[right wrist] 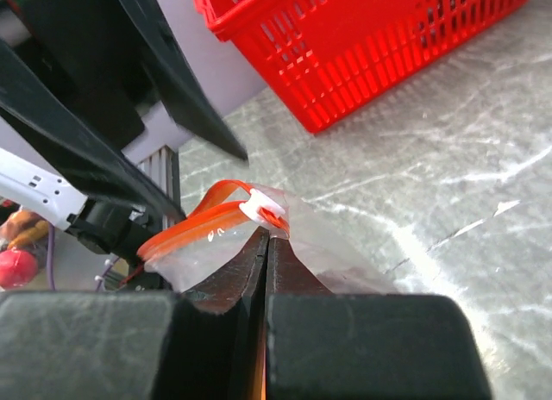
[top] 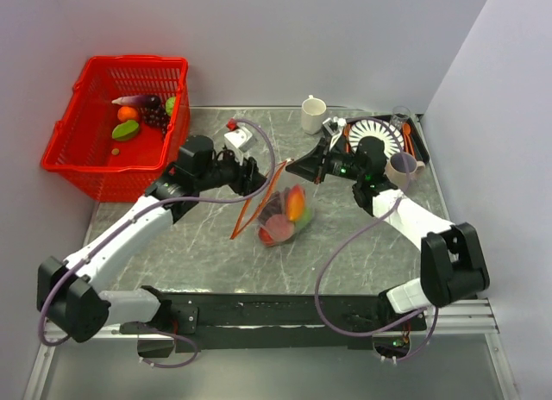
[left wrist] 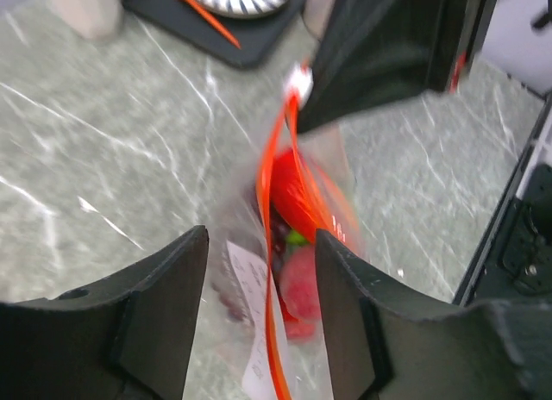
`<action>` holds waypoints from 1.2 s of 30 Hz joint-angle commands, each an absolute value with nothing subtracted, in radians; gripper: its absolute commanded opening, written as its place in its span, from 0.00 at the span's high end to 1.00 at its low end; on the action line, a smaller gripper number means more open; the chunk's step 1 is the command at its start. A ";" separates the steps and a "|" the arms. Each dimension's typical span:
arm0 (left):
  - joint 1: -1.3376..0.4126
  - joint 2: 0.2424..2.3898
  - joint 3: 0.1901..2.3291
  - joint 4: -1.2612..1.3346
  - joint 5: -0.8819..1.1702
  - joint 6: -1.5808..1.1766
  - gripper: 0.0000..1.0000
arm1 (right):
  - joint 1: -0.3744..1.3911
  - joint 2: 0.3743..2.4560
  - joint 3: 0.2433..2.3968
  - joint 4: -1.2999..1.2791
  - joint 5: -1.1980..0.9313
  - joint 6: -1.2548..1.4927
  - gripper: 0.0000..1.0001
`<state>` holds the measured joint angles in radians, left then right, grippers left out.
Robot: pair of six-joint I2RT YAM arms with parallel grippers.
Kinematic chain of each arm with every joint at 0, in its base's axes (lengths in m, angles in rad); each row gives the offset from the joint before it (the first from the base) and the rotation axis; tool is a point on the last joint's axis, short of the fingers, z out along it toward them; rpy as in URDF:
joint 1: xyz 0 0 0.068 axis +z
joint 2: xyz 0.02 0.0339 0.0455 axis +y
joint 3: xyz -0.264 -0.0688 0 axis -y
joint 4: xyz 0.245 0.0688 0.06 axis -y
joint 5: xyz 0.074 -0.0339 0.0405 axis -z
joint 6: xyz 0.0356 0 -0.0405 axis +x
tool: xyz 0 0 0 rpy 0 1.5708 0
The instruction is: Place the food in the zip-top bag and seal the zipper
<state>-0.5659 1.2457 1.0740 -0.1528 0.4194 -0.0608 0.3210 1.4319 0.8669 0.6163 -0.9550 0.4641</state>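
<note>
The clear zip-top bag [top: 285,217] hangs from my right gripper over mid-table with red, orange and green food [top: 295,202] inside. Its red-orange zipper [top: 246,215] runs from the lower left up toward my right gripper [top: 312,171]. In the right wrist view the right gripper [right wrist: 266,238] is shut on the bag's edge [right wrist: 319,245], just under the white slider [right wrist: 263,212]. My left gripper [top: 256,178] is open. In the left wrist view its jaws [left wrist: 259,271] stand wide on either side of the zipper [left wrist: 269,245] and bag [left wrist: 237,271], not touching them. The mouth gapes.
A red mesh basket [top: 116,128] with fruit stands at the back left. A white mug [top: 313,114], a black tray [top: 416,146] with a white ridged plate and orange cutlery, and a beige cup [top: 402,169] are at the back right.
</note>
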 commanded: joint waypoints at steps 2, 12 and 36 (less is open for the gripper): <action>-0.565 1.144 1.141 -0.150 0.373 -0.020 0.39 | 0.385 1.327 0.943 0.320 -0.855 0.358 1.00; -0.566 1.097 1.167 -0.167 0.601 0.170 0.44 | 0.535 1.200 1.035 0.029 -0.730 0.264 1.00; -0.655 1.187 1.181 -0.195 0.696 0.226 0.61 | 0.601 1.143 1.072 -0.078 -0.646 0.207 1.00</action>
<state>-0.6430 1.1618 1.1339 -0.1917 0.7162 0.2054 0.5915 1.1904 1.0138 -0.0998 -0.6590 0.2260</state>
